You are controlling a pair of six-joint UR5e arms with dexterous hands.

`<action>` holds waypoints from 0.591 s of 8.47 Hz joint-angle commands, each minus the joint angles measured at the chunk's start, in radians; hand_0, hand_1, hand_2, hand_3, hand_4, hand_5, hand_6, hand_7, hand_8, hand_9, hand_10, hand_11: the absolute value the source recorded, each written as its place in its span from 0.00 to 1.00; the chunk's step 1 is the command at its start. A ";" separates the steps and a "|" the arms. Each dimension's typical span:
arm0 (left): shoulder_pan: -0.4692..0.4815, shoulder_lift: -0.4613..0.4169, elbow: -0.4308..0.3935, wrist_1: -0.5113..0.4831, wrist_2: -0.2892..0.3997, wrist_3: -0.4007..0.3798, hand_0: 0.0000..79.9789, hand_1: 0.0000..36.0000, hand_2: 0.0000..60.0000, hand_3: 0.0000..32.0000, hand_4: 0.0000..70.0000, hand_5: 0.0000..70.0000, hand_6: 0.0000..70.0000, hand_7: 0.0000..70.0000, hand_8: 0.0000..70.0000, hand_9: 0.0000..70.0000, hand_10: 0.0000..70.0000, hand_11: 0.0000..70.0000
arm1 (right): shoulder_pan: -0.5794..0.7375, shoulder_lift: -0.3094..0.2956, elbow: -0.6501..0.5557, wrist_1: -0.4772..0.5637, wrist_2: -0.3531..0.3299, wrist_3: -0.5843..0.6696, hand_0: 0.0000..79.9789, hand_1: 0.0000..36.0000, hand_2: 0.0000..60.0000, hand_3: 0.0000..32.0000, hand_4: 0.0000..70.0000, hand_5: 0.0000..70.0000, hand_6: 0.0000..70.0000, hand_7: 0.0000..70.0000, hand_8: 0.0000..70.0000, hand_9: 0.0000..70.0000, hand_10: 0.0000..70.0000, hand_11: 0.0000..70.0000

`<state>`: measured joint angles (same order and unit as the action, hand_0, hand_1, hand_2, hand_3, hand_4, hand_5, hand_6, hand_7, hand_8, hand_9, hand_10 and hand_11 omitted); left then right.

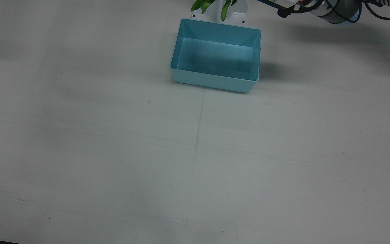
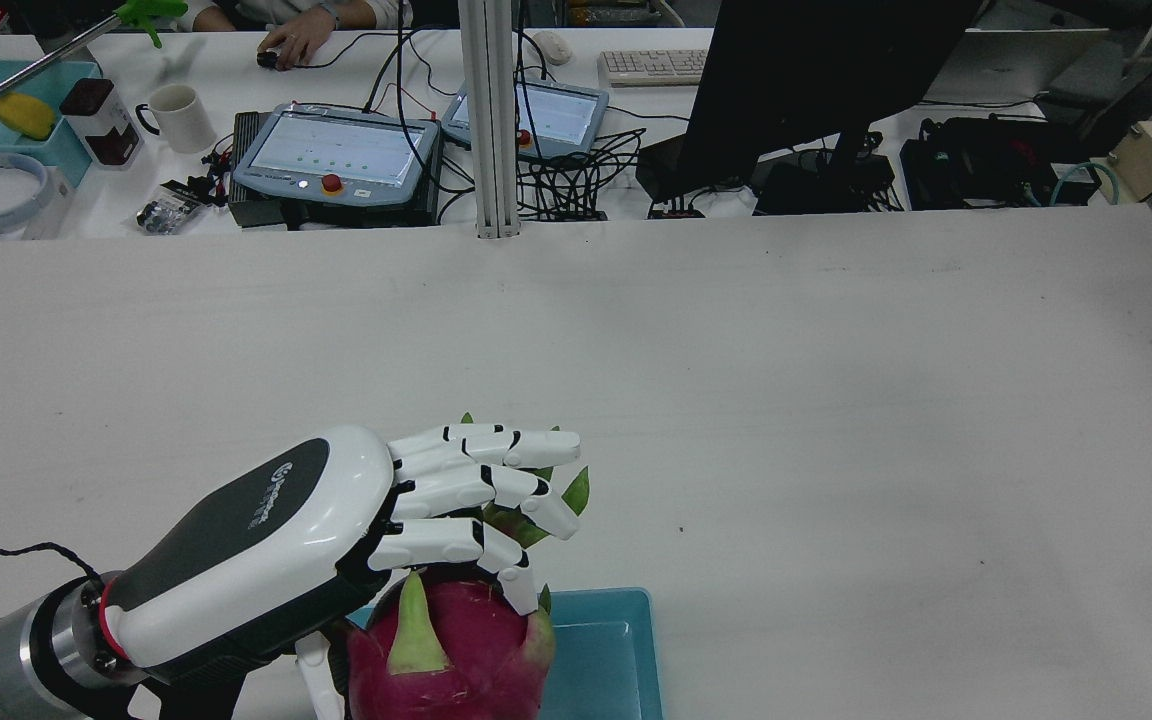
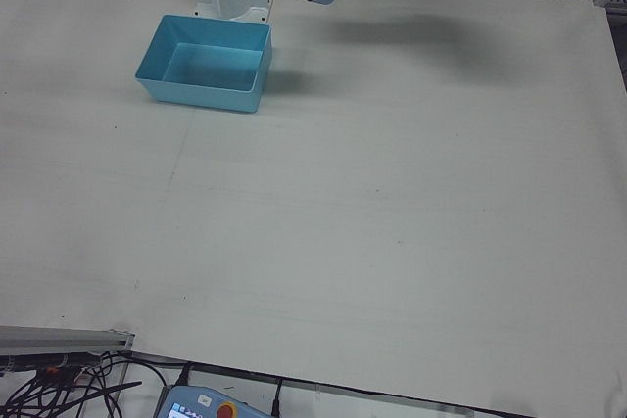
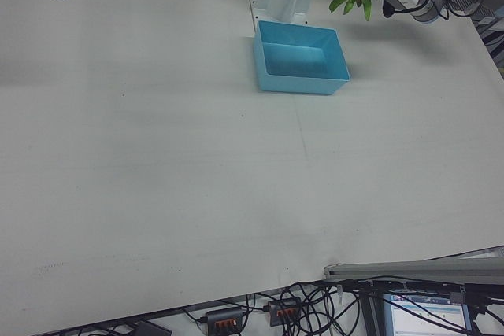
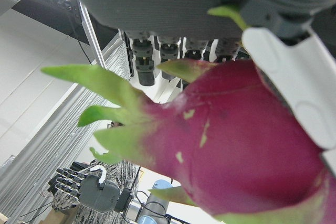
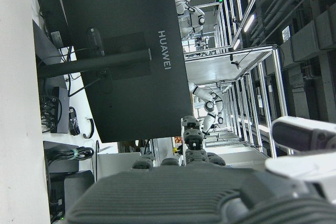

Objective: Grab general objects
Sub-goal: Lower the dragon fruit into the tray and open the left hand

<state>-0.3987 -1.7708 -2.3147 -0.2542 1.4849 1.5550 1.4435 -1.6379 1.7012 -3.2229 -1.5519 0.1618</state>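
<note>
At the lower left of the rear view, the left hand (image 2: pixel 356 545) grips a dragon fruit (image 2: pixel 451 650) (magenta, green-scaled) above the blue bin (image 2: pixel 606 650); the right hand is open and empty.

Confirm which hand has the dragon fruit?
The left hand, at the rear view's lower left: its fingers wrap the dragon fruit above the blue bin. The right hand's own camera shows nothing held.
</note>
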 commanded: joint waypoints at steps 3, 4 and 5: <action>0.000 0.011 0.000 -0.031 0.006 0.008 0.59 0.25 0.00 0.35 0.00 0.00 0.00 0.00 0.01 0.00 0.00 0.00 | 0.000 0.000 0.000 0.000 0.000 -0.001 0.00 0.00 0.00 0.00 0.00 0.00 0.00 0.00 0.00 0.00 0.00 0.00; 0.000 0.011 0.000 -0.030 0.006 0.011 0.59 0.22 0.00 0.43 0.00 0.00 0.00 0.00 0.01 0.00 0.00 0.00 | 0.000 0.000 0.000 0.000 0.000 -0.001 0.00 0.00 0.00 0.00 0.00 0.00 0.00 0.00 0.00 0.00 0.00 0.00; 0.000 0.011 0.000 -0.030 0.005 0.010 0.59 0.22 0.00 0.54 0.00 0.00 0.00 0.00 0.04 0.00 0.00 0.00 | 0.000 0.000 0.000 0.000 0.001 -0.001 0.00 0.00 0.00 0.00 0.00 0.00 0.00 0.00 0.00 0.00 0.00 0.00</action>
